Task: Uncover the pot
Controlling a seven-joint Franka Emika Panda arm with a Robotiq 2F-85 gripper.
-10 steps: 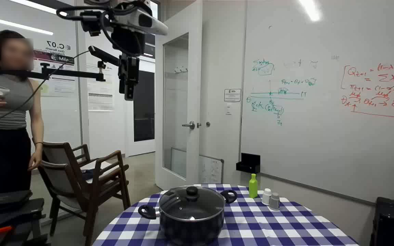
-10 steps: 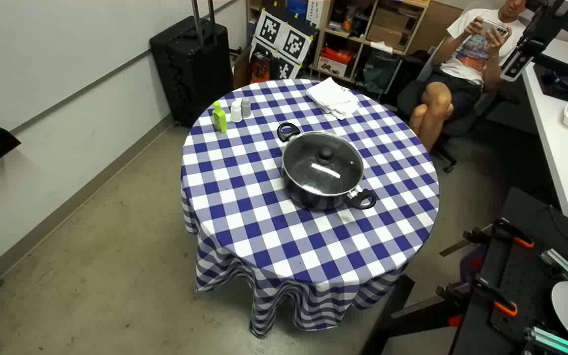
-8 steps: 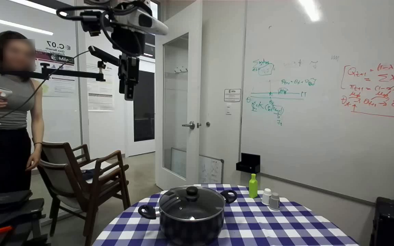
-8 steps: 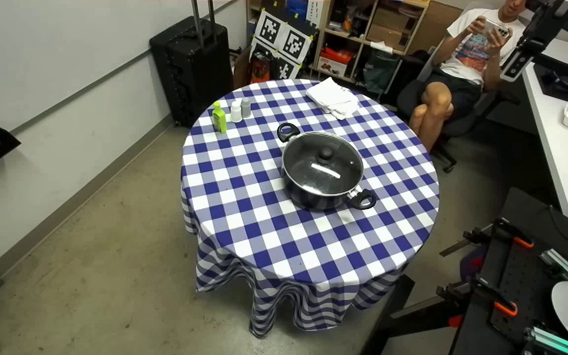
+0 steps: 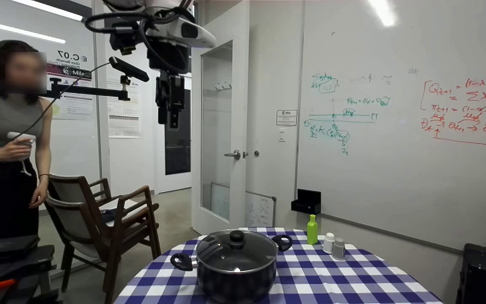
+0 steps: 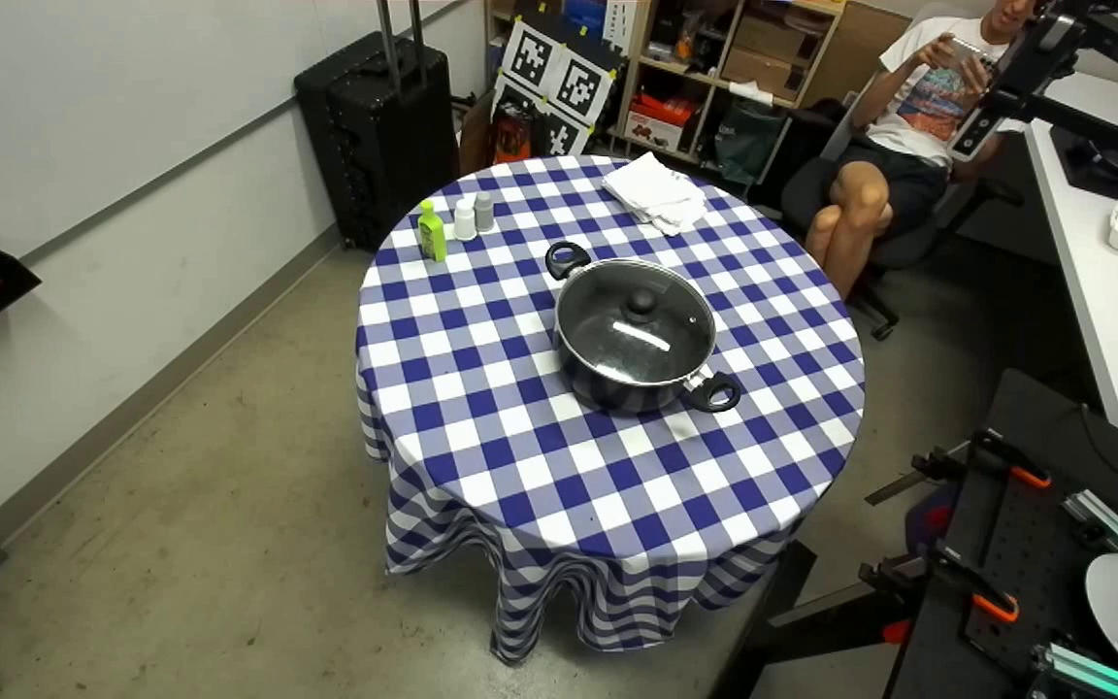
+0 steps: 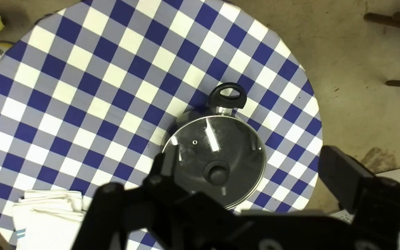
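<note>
The black pot stands on the checked tablecloth, and it also shows in an exterior view. Its clear glass lid sits on it, with a black knob in the middle. In the wrist view the lid and knob lie partly between the fingers, nearer the left one, and one side handle shows. The gripper body hides the lower part of the pot. My gripper is open and empty. In both exterior views the gripper hangs high above table level, apart from the pot.
A green bottle, a white shaker and a grey shaker stand near the table edge. A folded white towel lies on the cloth. A bar-mounted camera is near the arm. A person stands beside chairs.
The arm and open gripper have moved right and slightly down in an exterior view, and left and slightly down in an exterior view. The standing person's controller hand is lower. The pot has not moved.
</note>
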